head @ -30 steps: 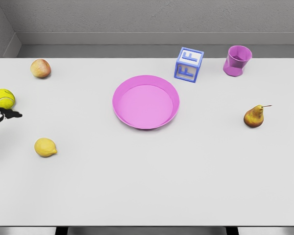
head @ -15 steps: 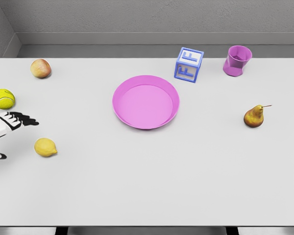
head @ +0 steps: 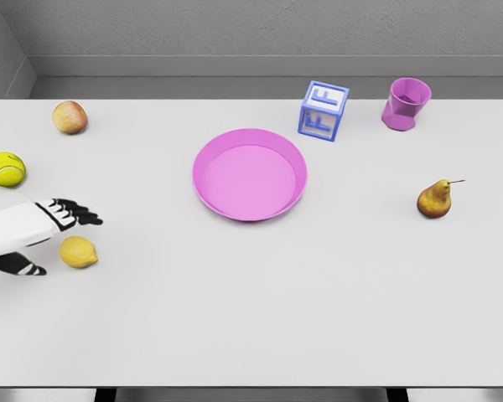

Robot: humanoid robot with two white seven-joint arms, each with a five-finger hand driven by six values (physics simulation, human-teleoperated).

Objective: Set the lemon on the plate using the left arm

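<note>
A yellow lemon (head: 78, 252) lies on the white table near its left side. My left hand (head: 44, 234) comes in from the left edge and hovers over the lemon's left part, fingers (head: 75, 213) spread above it and thumb (head: 21, 265) below. The hand is open and holds nothing. A round pink plate (head: 250, 174) sits at the table's middle, well to the right of the lemon. The right arm is out of view.
A yellow-green tennis ball (head: 4, 168) lies just behind the hand, and an apple (head: 70, 117) sits at the back left. A blue letter block (head: 323, 110) and a pink cup (head: 406, 103) stand at the back right. A pear (head: 436, 199) lies at the right.
My left hand has come in further from the left edge, moving right and reaching the lemon. The lemon and the other objects have not moved.
</note>
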